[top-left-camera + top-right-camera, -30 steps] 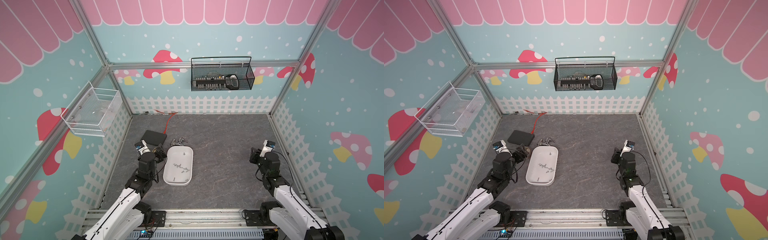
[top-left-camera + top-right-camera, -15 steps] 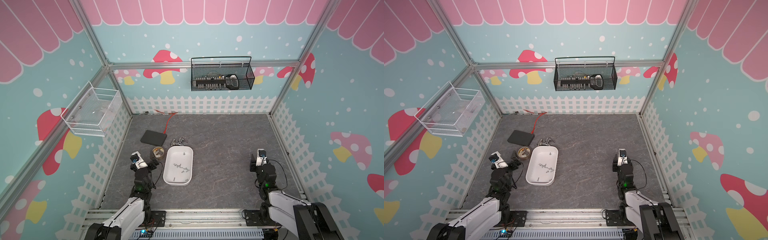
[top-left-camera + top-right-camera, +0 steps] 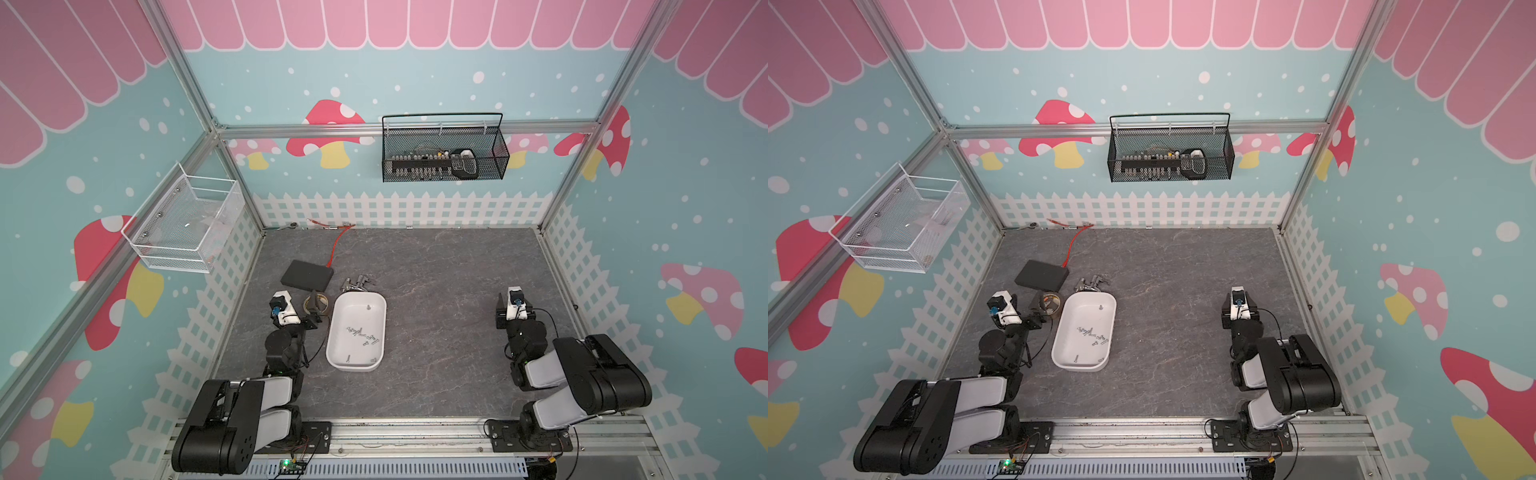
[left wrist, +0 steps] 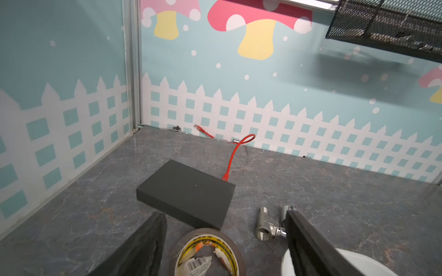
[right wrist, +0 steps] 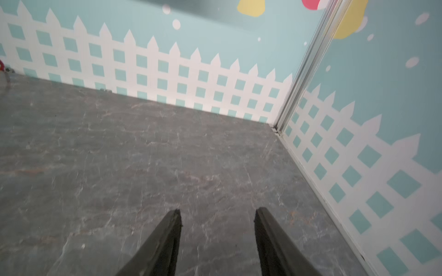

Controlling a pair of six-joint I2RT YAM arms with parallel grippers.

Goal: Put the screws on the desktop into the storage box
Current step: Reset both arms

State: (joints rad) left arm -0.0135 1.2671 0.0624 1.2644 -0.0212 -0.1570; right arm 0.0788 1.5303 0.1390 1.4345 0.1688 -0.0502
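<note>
Close ahead of wide left end effector lies tape; right end effector parted.

You find the storage box left of centre on the desktop, screws lying in it, metal fittings just behind its far end, tape roll beside it to the left, flat box behind the roll
</note>
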